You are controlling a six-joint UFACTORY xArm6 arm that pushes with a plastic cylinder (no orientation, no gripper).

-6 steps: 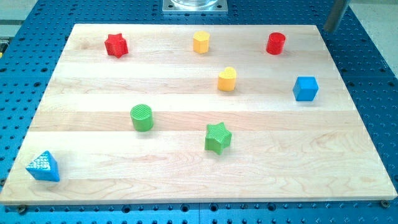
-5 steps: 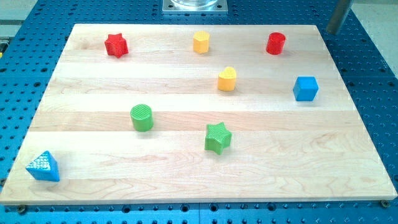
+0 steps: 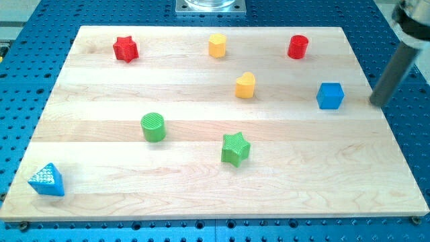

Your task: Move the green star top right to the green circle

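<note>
While my tip (image 3: 375, 103) hung off the tabletop's (image 3: 201, 195) right edge, just right of the blue cube (image 3: 330, 95), the green star (image 3: 235, 148) sat low-centre, right of the green circle (image 3: 153, 127). The tool was a bare rod, gripping nothing. Risk: crossing inward could clip the blue cube, or an off-centre push could spin the star aside.
</note>
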